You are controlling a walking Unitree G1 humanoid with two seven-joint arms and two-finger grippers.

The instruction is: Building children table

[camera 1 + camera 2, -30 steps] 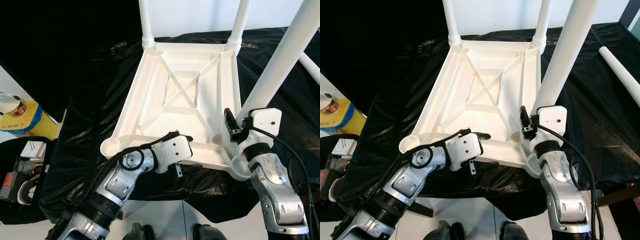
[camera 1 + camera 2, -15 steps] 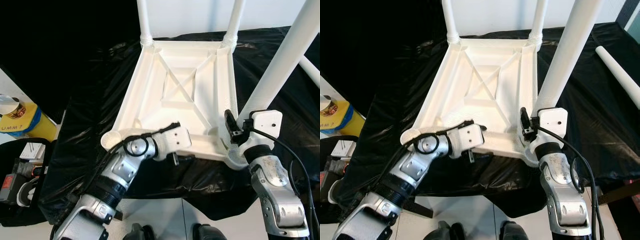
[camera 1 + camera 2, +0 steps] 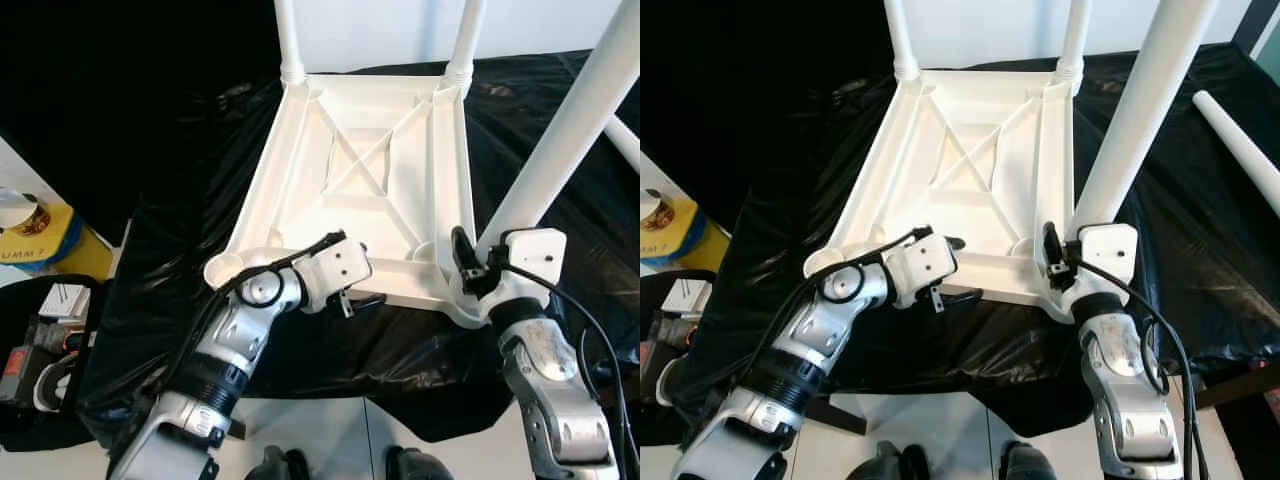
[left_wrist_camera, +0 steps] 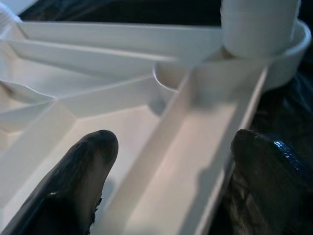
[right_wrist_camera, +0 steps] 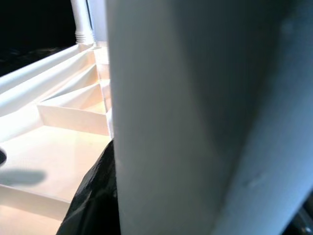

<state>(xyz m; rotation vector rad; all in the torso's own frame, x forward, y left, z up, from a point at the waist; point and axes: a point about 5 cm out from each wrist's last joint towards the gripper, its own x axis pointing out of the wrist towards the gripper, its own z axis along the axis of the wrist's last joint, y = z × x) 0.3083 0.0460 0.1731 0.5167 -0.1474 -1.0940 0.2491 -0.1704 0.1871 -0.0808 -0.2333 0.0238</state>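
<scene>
At the near edge, my left gripper [image 4: 166, 161] straddles the tabletop [image 3: 370, 180] rim w/ fingers wide. Right gripper [image 3: 475, 265] clamps the leg [image 3: 560, 130]; I'd keep it plumb while seating it.

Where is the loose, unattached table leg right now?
In the right eye view, the loose leg lies on the black sheet at the far right, beyond the upturned tabletop and the right hand.

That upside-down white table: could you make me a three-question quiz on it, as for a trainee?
1. True or false: four legs already stand in the upturned table.
2. What does the right end effector grip? A) a leg B) the black sheet C) a cup
3. Which corner socket has no leg?

Key:
1. False; three stand, and a loose leg lies on the black sheet.
2. A, the near right leg.
3. The near left socket, beside the left end effector.
</scene>
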